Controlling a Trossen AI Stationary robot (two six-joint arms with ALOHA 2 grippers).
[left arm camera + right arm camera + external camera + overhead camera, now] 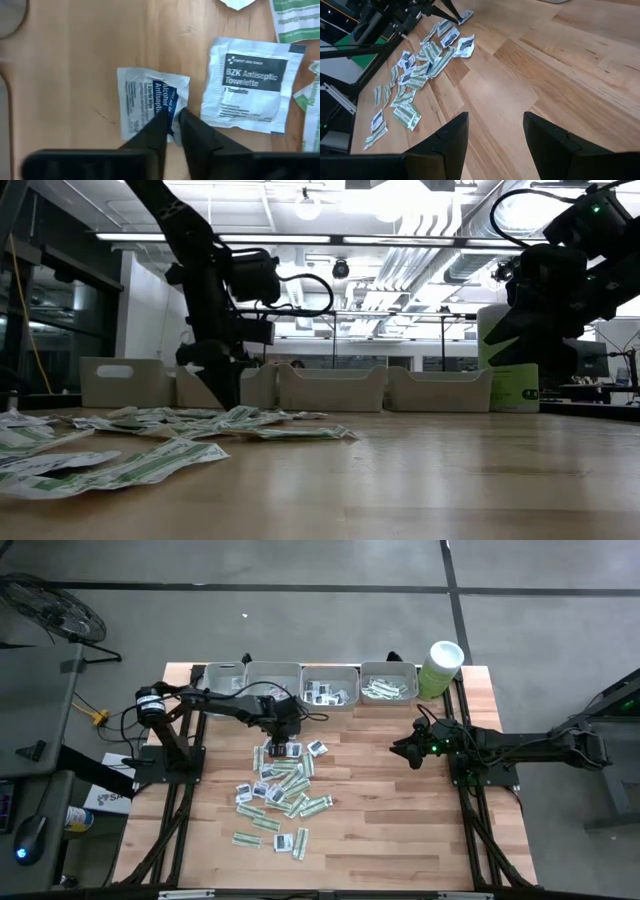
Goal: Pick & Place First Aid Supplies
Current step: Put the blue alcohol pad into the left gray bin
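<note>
White, blue and green on pale wood

Between my black left gripper (172, 120) fingers sits a white sachet (150, 107) with a dark blue panel; beside it a white towelette sachet (252, 85) carries a black label, near green-and-white striped strips (295, 20), on my light tan table (75, 75).

Both arms are matte black, built of boxy links and rounded joint housings. The left arm (225, 705) has a silver-ringed round motor at its elbow and looping black cables. The right arm (520, 745) shows a small green light, perhaps a status lamp. Each ends in two flat, tapering black fingers (547, 145).
</note>
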